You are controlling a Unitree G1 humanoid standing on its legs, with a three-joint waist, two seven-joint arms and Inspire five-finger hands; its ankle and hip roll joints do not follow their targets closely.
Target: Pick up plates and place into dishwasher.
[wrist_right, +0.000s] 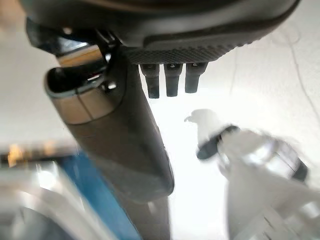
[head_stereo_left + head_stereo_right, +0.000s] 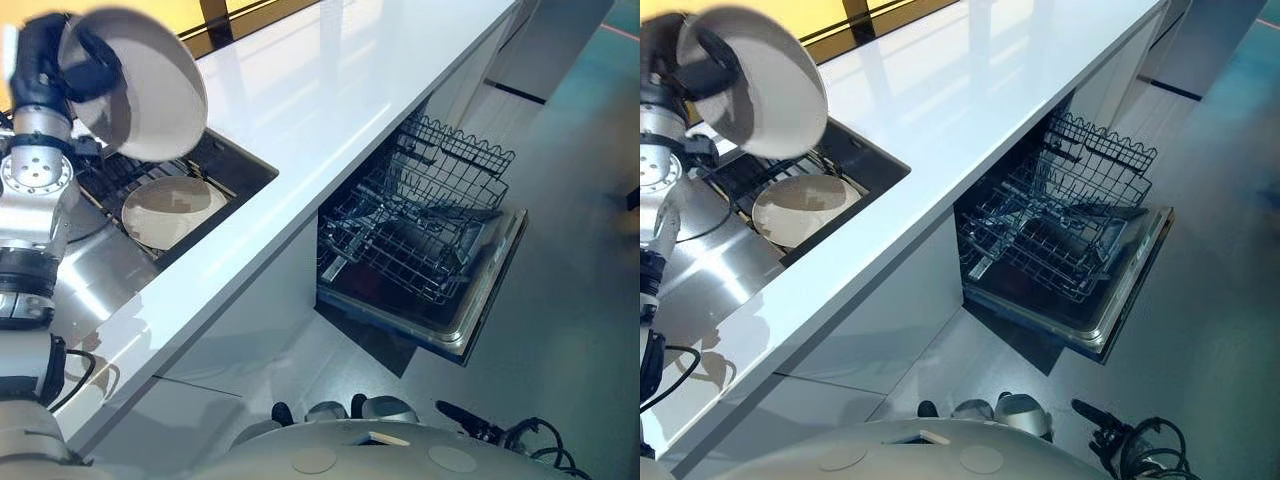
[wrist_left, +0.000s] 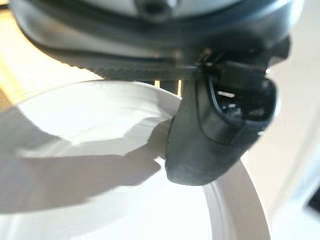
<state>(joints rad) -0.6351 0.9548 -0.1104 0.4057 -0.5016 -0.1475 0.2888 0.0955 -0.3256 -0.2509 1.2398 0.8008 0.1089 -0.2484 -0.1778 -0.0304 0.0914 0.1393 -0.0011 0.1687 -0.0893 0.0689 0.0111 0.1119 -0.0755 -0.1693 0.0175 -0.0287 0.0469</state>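
- The left hand point(image 2: 42, 62) was raised high over the sink point(image 2: 236, 162), at the near left end of the white bench point(image 2: 330, 100).
- It held a white plate point(image 2: 150, 90) up in the air, tilted steeply, well clear of both the sink and the bench.
- In the left wrist view the dark thumb point(image 3: 217, 132) lay across the plate's rim and pressed onto its face. The fingers were hidden behind the plate, so the grip read as a pinch of the rim between thumb and fingers.
- A second plate point(image 2: 170, 210) lay flat in the sink, resting on a dark wire grid point(image 2: 112, 178), directly below the raised one and apart from it.
- The dishwasher point(image 2: 345, 290) sat under the bench, to the right of the sink, with its door point(image 2: 485, 300) folded down over the grey floor point(image 2: 580, 250).
- Its lower rack point(image 2: 400, 255) was drawn out over the door, and the upper rack point(image 2: 455, 165) stood out above it, just under the bench edge. No plate could be made out in either rack.
- The held plate was well apart from the dishwasher, with a long stretch of bench between them.
- The right hand point(image 1: 155, 30) showed in the right wrist view with its thumb point(image 1: 117, 145) stretched out straight and nothing in its grasp. That hand was open.
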